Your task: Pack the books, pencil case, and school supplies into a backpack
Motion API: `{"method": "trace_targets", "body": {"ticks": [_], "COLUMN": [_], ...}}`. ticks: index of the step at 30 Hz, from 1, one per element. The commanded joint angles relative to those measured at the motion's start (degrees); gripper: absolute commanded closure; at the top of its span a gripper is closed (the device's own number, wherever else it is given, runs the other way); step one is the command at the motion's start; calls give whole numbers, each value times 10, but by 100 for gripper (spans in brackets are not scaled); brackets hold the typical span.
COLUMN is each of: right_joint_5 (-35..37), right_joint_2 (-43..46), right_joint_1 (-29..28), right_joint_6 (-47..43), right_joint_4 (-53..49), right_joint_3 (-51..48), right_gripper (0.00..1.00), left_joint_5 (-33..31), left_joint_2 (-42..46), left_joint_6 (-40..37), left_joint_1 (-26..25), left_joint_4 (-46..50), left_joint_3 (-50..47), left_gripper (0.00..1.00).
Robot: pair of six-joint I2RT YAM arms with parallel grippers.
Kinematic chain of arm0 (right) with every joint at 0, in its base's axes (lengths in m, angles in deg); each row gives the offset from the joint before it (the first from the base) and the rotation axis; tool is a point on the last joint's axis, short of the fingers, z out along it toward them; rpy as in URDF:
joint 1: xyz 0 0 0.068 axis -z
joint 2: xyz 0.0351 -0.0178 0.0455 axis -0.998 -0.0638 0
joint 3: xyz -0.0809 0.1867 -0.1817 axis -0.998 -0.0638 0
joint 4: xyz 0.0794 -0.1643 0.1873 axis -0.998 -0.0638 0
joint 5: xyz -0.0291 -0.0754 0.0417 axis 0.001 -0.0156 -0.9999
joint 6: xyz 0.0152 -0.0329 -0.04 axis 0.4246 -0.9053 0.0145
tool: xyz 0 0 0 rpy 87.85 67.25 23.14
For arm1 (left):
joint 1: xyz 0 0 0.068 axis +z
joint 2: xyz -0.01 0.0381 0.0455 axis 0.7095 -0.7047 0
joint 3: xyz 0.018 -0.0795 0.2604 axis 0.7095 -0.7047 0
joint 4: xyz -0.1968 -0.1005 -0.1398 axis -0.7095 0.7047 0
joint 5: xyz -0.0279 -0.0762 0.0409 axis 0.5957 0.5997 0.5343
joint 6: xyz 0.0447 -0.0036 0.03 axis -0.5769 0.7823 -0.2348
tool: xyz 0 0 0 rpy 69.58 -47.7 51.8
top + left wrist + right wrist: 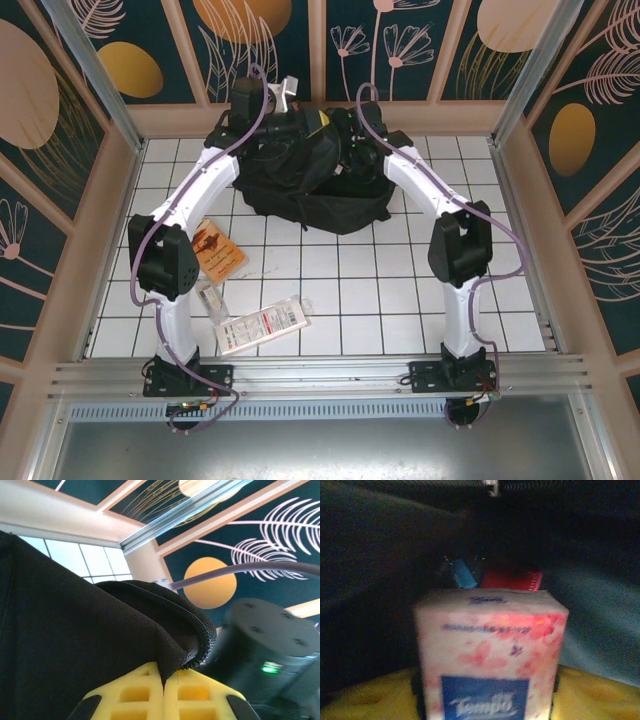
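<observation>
Left gripper (163,682) first: its yellow fingers (130,695) are pressed together, and a fold of the black fabric backpack (75,645) is pinched right in the seam between them. The stitched rim of the opening curls up and over just above the fingertips. Beside it on the left wrist view sits the dark round joint (270,645) of the other arm, with a green light glowing and a purple cable (240,570) arcing over it.

Over to the right gripper (485,702): it's down inside the backpack's (370,555) dark interior, and a pink flowered box (490,640) with a blue label stands upright between its yellow fingers (600,695). Whether those fingers are actually pressing the box or just flanking it, I can't tell. Just behind the box lie a teal binder clip (462,574) and a flat red item (512,580), side by side, with a zipper pull (492,486) at the top edge.

From above, the backpack (310,185) slumps at the far middle of the white tiled table (380,290), with both white arms reaching into it. The orange-brown paperback (218,250) lies flat on the tiles by the left arm, well apart from the bag. Nearer the bases lies a clear flat packet (262,325) with a white and red label.
</observation>
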Motion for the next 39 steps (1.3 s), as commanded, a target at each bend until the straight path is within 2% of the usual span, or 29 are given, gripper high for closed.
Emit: {"method": "trace_targets", "body": {"ticks": [1, 3, 9, 16, 22, 27, 33, 36, 39], "right_joint_5": [-57, -50, -37, -24, -78, -126, -155, -187, -183], "right_joint_2": [0, 11, 79, 226, 304, 301, 255, 224, 195], "right_joint_1": [1, 2, 13, 25, 61, 77, 77, 77, 73], "right_joint_6": [43, 39, 7, -56, -63, 29, 150, 186, 196], "right_joint_4": [59, 67, 83, 114, 131, 119, 105, 125, 110], "right_joint_3": [22, 14, -55, -201, -269, -242, -191, -171, -130], "right_gripper": [17, 14, 15, 26, 37, 31, 32, 31, 30], "left_joint_5": [27, 25, 22, 20, 39, 54, 50, 45, 38], "left_joint_2": [36, 36, 33, 31, 42, 48, 50, 55, 59], "left_joint_6": [18, 15, 1, -27, -44, -58, -76, -84, -91], "left_joint_1": [2, 2, 2, 2, 2, -2, -18, -27, -36], "left_joint_4": [-56, -51, -40, -21, -27, -26, -18, -19, -18], "left_joint_3": [44, 46, 44, 31, -10, -40, -57, -73, -86], "left_gripper": [100, 100, 100, 100, 100, 100, 100, 100, 100]}}
